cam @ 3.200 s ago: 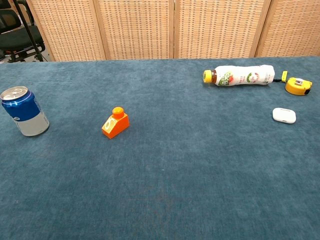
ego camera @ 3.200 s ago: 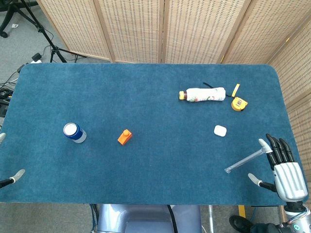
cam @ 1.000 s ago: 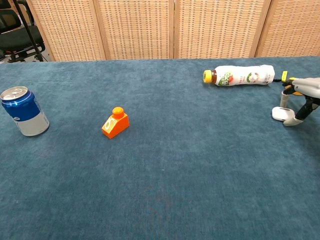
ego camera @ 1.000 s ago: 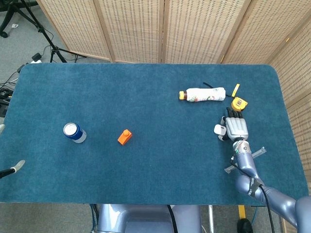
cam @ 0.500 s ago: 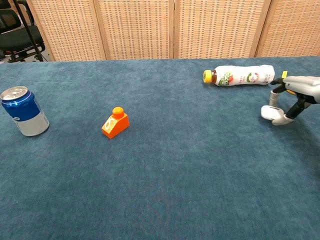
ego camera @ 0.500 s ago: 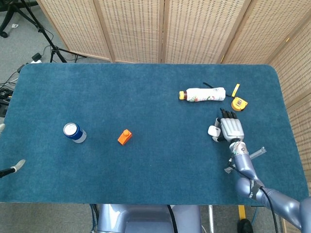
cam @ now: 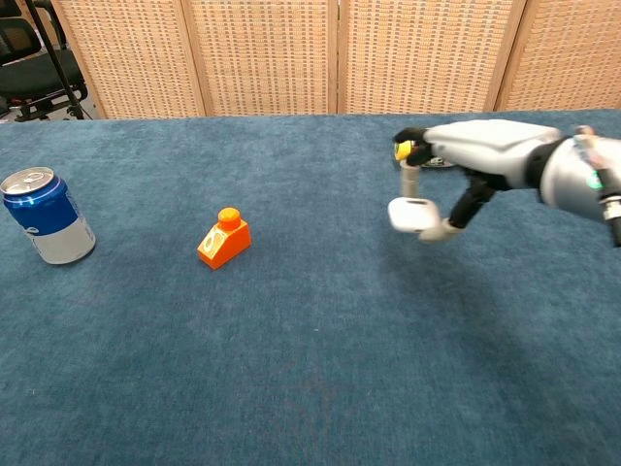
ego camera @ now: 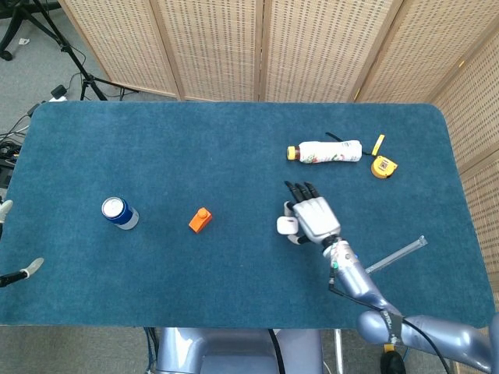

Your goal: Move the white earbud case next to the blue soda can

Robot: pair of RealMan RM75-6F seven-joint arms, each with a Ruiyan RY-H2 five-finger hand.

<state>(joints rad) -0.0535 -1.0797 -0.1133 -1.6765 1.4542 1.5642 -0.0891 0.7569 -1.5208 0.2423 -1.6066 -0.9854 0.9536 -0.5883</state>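
Earbud case (cam: 412, 214): white, rounded, pinched between the thumb and a finger of your right hand (ego camera: 313, 219) and carried clear of the blue table (ego camera: 195, 148), its long axis lying roughly level and running left to right in the chest view. The other fingers (ego camera: 300, 189) of that hand stretch forward, away from you. The case is right of the table's middle, well apart from the soda can (ego camera: 119, 213) at the left side; an orange block (ego camera: 200, 220) lies between them. Your left hand (ego camera: 15, 273) shows only as fingertips at the table's left edge; you cannot tell how its fingers are set.
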